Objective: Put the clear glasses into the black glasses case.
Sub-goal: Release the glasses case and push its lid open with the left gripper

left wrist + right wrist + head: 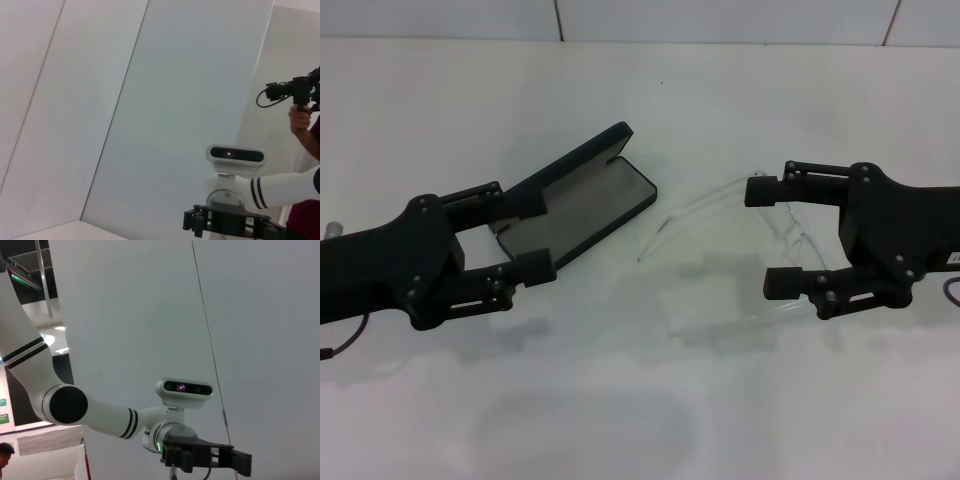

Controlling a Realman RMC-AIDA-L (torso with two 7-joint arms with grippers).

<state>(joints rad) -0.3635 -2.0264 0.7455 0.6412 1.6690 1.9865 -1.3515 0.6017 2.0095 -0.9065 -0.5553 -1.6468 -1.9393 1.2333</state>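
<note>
Case: black glasses case (582,203) open, still empty; my spread left gripper (517,232) hovers high above its near end.
Glasses: clear glasses (740,250) right of case, on the table, well below my spread right gripper (767,235); grasp, transfer left.

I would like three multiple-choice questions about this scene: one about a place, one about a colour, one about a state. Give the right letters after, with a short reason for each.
1. Where are the clear glasses relative to the black glasses case, in the head view?
A. inside the case
B. on the table, on the robot's right of the case
C. on top of the lid

2. What colour is the lining of the case?
A. grey
B. red
C. yellow

3. What is the state of the case?
A. shut
B. open, lid raised
C. upside down

Answers:
1 B: the glasses lie apart from the case, well below the right claw.
2 A: the exposed inside is grey.
3 B: the lid stands up behind the tray, with the open left claw high above the near end.
</note>
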